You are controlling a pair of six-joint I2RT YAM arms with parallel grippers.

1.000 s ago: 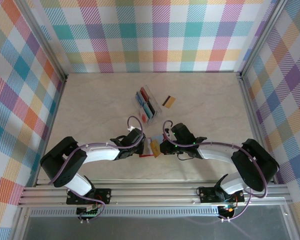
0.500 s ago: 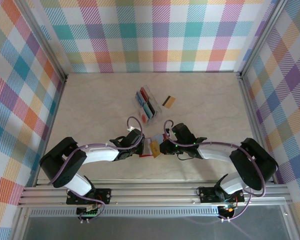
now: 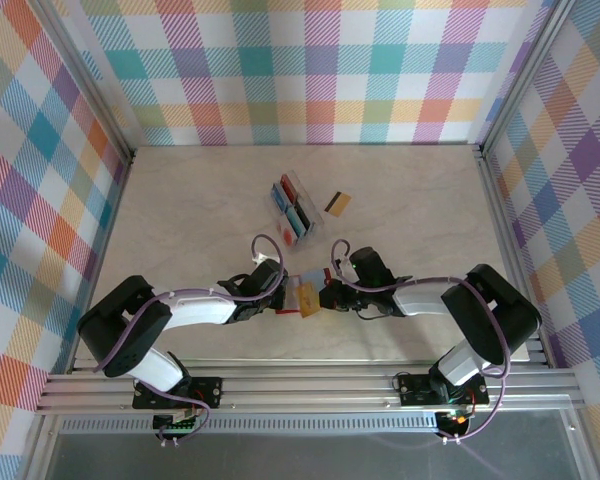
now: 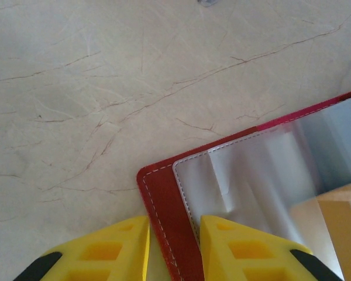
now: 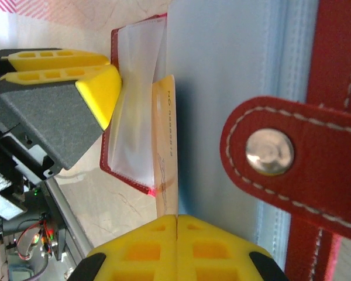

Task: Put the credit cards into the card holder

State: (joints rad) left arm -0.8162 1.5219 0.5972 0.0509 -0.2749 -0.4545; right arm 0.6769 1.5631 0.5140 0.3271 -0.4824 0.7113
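The surface (image 3: 180, 210) is pale, marble-patterned with thin dark veins. Near its middle lies a clear plastic rack (image 3: 292, 209) holding several coloured cards, a gold card with a dark stripe (image 3: 337, 204) just beside it. Nearer the arms, the red card holder (image 3: 298, 293) lies open.

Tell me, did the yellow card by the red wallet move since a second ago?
Yes. The yellow card, pinched in the right tool, slid a little left, deeper over the open red wallet, judged against the clear rack that stayed put.
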